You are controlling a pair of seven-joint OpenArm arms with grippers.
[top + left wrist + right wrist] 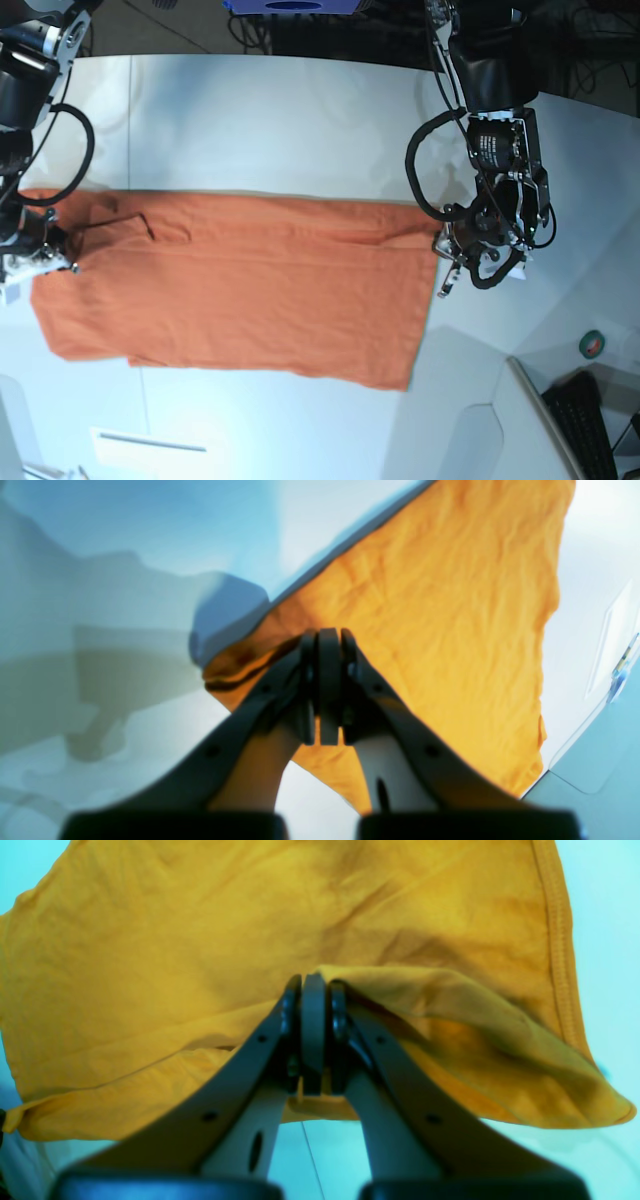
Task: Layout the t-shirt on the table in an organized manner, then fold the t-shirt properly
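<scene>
T-shirt (240,290) lay spread across the table (260,120), its soft, light cloth looking prone to sag and wrinkle, so edges were apt holds, where left gripper (327,645) and right gripper (312,990) each pinched it.

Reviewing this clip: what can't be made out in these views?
- Base view: the right claw sits at the frame's edge against the t-shirt; its closure isn't visible there.
- Base view: the left claw tips are hidden under its own wrist.
- Left wrist view: the table is blurred and shadowed.
- Collar tag: not visible anywhere.
</scene>
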